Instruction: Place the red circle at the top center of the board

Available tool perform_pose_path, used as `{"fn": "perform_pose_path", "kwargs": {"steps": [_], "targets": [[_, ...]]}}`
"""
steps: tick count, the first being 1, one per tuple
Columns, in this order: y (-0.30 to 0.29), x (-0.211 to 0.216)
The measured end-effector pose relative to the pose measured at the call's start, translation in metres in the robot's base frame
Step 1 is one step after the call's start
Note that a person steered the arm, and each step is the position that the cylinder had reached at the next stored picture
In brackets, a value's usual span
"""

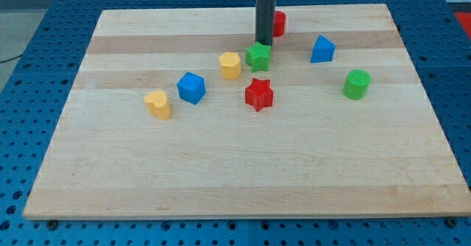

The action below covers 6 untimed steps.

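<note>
The red circle (279,22) stands near the view's top centre of the wooden board (243,165), partly hidden behind the dark rod. My tip (263,44) is just below and left of it, touching or nearly touching the top edge of the green star (258,57).
A yellow hexagon (230,65) lies left of the green star. A red star (259,93) lies below it. A blue block (191,88) and a yellow heart (157,104) are at the left. A blue triangle-like block (322,49) and a green cylinder (356,84) are at the right.
</note>
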State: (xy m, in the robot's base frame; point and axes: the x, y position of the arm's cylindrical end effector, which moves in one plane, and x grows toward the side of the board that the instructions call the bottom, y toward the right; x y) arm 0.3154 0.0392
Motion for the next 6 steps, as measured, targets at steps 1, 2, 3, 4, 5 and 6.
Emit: {"fn": "perform_pose_path", "kwargs": {"steps": [1, 2, 3, 4, 5, 6], "targets": [[0.031, 0.011], [0.064, -0.009], [0.067, -0.033], [0.051, -0.048], [0.031, -0.06], [0.007, -0.069]]}}
